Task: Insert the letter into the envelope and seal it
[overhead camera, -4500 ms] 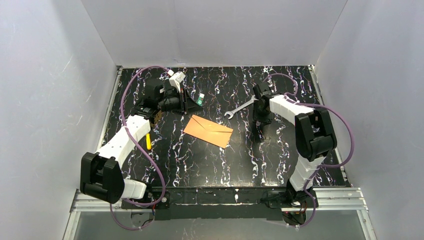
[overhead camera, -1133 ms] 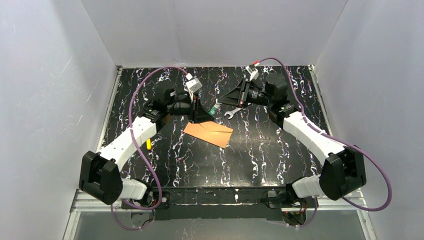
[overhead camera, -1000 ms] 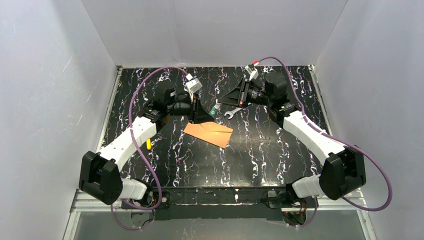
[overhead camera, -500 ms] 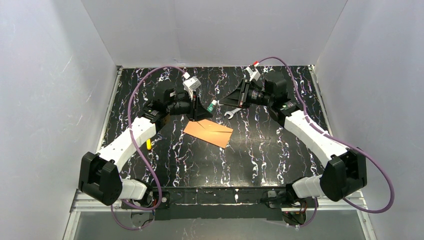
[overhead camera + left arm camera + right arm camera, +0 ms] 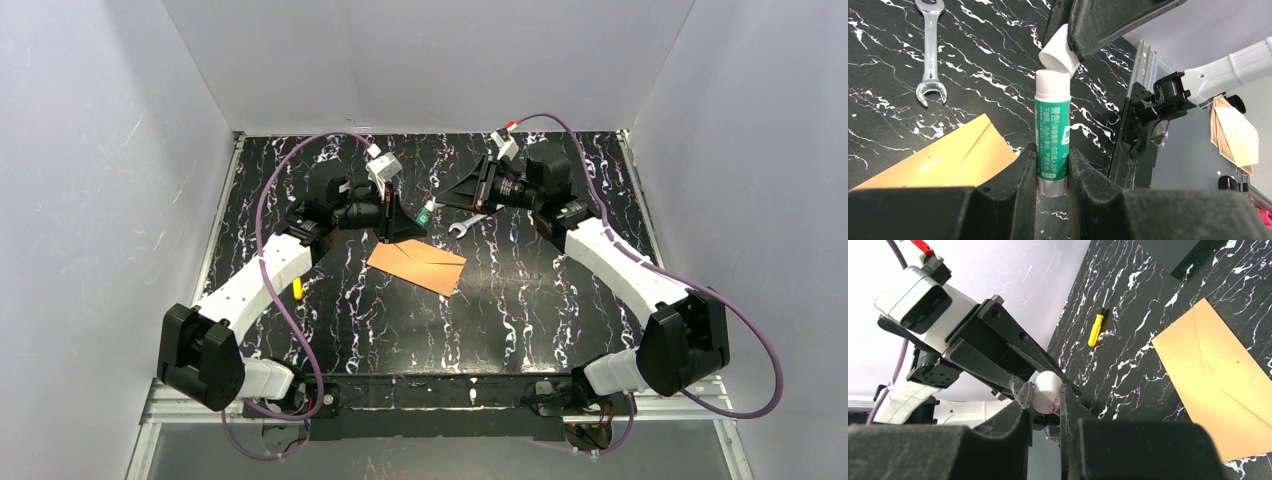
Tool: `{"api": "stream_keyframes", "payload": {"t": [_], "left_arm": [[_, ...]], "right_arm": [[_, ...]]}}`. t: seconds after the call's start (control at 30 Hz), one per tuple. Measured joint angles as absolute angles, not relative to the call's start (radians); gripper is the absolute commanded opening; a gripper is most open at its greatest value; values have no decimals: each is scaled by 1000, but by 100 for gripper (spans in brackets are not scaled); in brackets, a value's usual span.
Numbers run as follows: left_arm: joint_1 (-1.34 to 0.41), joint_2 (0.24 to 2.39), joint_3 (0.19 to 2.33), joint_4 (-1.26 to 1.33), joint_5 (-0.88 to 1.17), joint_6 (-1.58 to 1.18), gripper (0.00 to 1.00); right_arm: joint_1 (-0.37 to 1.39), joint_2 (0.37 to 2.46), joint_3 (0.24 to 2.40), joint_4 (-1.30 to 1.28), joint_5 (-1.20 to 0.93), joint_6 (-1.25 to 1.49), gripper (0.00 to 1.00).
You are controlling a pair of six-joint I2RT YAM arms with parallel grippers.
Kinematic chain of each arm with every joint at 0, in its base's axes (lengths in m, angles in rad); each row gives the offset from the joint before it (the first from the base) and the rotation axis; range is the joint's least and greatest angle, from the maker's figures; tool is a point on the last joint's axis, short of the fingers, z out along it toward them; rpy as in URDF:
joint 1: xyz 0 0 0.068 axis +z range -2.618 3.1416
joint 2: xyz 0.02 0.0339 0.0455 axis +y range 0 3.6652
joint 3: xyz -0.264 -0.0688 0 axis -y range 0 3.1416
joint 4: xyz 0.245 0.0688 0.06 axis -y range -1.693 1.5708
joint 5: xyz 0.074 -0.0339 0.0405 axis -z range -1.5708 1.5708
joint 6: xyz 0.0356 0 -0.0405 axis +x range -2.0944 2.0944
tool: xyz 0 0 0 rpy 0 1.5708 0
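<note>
A green-labelled glue stick point(image 5: 1052, 120) is clamped near its base by the left end effector point(image 5: 1052, 151), while its white cap point(image 5: 1048, 386), just pulled clear of the tip, is pinched by the right end effector point(image 5: 1047, 400) directly opposite, the two meeting tip to tip above the counter point(image 5: 520, 300). The envelope point(image 5: 417, 262), a flat orange-brown kraft rectangle with diagonal creases running to a point, lies on the black, white-veined surface just below the left end effector and slightly toward the arm bases; its long axis runs from beneath that end effector slantwise away toward the right arm's near side. The left arm is judged the nearer of the two, so the glue would have to be tipped downward and drawn along the flap edge. The letter is not seen in any view and is presumed to be tucked inside; whether the flap is stuck down cannot be told. A steel wrench point(image 5: 470, 222) is seen below the right end effector, and a yellow-handled screwdriver point(image 5: 297, 288) beside the left forearm. The stick is smooth, rigid plastic; the envelope is thin, matte and easily shifted.
</note>
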State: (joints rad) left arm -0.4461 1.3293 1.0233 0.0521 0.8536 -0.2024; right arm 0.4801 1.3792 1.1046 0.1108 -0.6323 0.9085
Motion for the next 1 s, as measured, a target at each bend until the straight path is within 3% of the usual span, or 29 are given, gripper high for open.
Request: {"api": "stream_keyframes", "payload": {"t": [0.23,1.0], "left_arm": [[-442,1329,1029,31,859,-117,0],[-455,1392,1236,-484,783,437,0]], "right_arm": [[481,1416,1158,62,-685,900,1],[534,1594,1400,-364,-799,614,1]]}}
